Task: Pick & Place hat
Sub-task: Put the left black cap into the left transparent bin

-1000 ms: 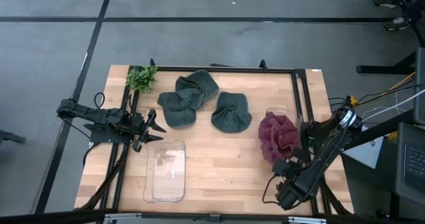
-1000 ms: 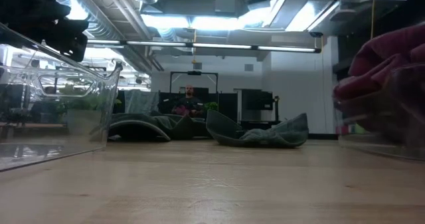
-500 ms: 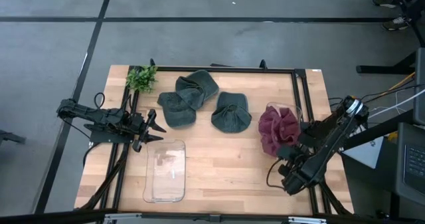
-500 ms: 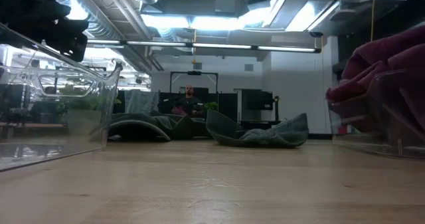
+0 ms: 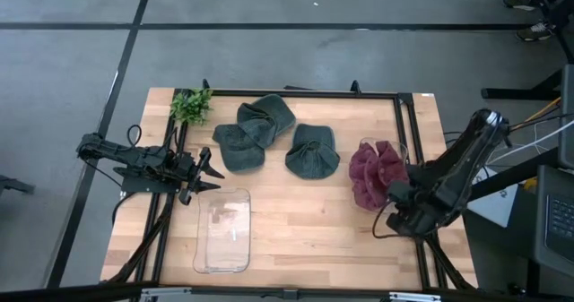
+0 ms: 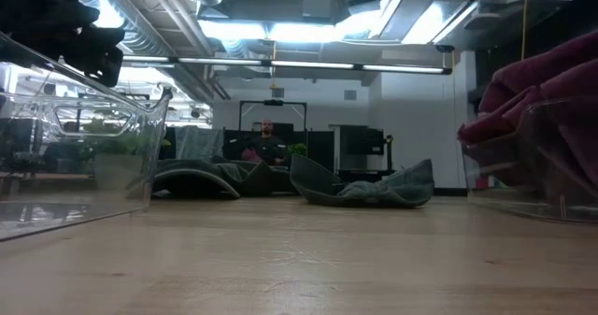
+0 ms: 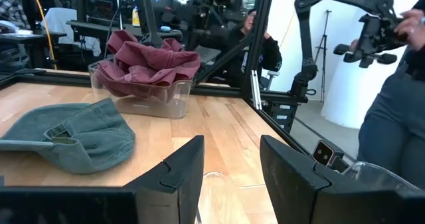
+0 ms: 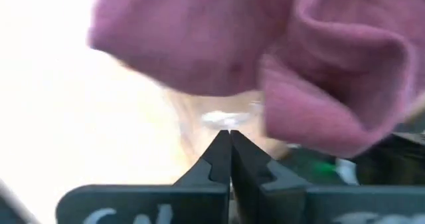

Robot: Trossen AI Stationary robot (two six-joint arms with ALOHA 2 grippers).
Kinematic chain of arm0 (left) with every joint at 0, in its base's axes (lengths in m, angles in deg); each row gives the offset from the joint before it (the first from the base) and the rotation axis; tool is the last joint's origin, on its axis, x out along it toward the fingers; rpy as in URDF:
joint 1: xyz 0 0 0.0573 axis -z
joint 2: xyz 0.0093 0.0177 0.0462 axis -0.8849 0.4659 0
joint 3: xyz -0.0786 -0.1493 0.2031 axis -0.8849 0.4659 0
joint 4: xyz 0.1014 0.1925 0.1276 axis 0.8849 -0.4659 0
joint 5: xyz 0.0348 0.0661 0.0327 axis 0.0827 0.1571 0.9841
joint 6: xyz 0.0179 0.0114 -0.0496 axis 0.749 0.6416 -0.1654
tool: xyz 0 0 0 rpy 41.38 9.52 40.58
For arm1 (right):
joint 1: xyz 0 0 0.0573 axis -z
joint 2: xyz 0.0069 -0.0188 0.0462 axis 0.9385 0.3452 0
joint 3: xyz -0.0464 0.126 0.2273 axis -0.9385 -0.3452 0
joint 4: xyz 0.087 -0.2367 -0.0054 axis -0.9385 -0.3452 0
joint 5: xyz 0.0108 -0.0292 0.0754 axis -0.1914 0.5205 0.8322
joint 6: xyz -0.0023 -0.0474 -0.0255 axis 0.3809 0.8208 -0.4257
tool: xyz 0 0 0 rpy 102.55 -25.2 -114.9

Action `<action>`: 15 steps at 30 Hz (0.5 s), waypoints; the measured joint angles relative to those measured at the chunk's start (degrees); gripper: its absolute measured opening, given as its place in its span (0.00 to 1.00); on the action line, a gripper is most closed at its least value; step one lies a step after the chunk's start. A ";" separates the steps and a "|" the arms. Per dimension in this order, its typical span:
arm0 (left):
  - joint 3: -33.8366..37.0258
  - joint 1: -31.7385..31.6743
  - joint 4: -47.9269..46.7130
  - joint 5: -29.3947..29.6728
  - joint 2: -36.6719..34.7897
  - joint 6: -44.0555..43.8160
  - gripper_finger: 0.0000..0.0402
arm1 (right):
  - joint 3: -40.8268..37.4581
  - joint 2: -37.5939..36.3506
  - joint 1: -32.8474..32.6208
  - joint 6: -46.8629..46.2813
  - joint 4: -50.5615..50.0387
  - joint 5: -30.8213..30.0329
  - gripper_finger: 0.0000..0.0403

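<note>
A wooden table (image 5: 296, 221) framed by black rails carries everything. On its right side a clear bin (image 5: 366, 150) holds a heap of maroon hats (image 5: 372, 176), piled above the rim and spilling over toward the table's near edge; the left wrist view shows the same pile sitting inside the bin (image 7: 143, 94). A second clear bin (image 5: 222, 230) stands on the left half of the table, near the front edge, and appears to have nothing in it. Three grey-green hats lie across the back of the table: one (image 5: 266, 116) overlaps another (image 5: 237, 147), and the third (image 5: 311, 151) lies just beside them, toward the maroon pile. A small green plant (image 5: 191, 106) sits at the back left corner.

The right gripper (image 8: 230, 159) is beside the maroon hats, at the bin's near side, its fingers pressed together with nothing between them. The left gripper (image 5: 204, 176) hovers at the table's left edge, just beside the empty bin, with its fingers (image 7: 176, 174) parted and holding nothing. In the room beyond, a person (image 7: 392, 111) stands off the table's front side.
</note>
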 joint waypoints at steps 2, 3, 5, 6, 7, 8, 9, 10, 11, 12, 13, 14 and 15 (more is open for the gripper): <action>0.00 0.01 0.00 0.01 0.01 0.00 0.36 | 0.00 -2.70 -0.08 0.19 3.44 -1.31 0.01; 0.00 0.01 0.00 0.00 0.00 -0.02 0.36 | 0.00 -4.03 -0.29 0.90 5.36 -2.25 0.01; 0.00 0.01 0.00 0.00 0.00 0.00 0.36 | 0.00 -6.73 -0.99 4.57 9.88 -4.25 0.01; -0.02 0.02 0.00 0.00 0.02 0.00 0.36 | 0.00 -8.00 -1.31 7.96 12.62 -4.77 0.01; -0.01 0.02 0.00 0.00 0.00 -0.01 0.36 | 0.00 -9.21 -1.59 11.73 15.38 -4.86 0.01; 0.00 0.02 0.00 0.00 0.00 0.00 0.36 | 0.00 -10.39 -1.92 16.20 18.24 -4.75 0.01; -0.02 0.01 0.00 0.00 0.01 0.00 0.36 | 0.00 -11.49 -2.32 21.22 20.81 -4.41 0.01; -0.02 0.02 0.00 0.01 0.00 0.00 0.36 | 0.00 -12.58 -2.77 26.34 23.32 -3.86 0.01; 0.00 0.01 0.00 0.00 0.01 0.00 0.36 | 0.00 -13.74 -3.24 31.32 25.58 -2.96 0.01; -0.02 0.02 0.00 0.00 0.00 -0.01 0.36 | 0.00 -14.88 -3.68 36.13 27.44 -1.98 0.01; -0.01 0.01 0.00 0.00 0.01 0.00 0.36 | 0.00 -16.12 -4.02 40.18 28.90 -1.03 0.01; -0.01 0.01 0.00 0.00 0.00 0.00 0.36 | 0.00 -17.41 -4.33 43.87 30.04 -0.13 0.01; -0.01 0.02 0.00 0.00 0.01 -0.02 0.36 | 0.00 -18.71 -4.51 47.12 30.71 0.52 0.01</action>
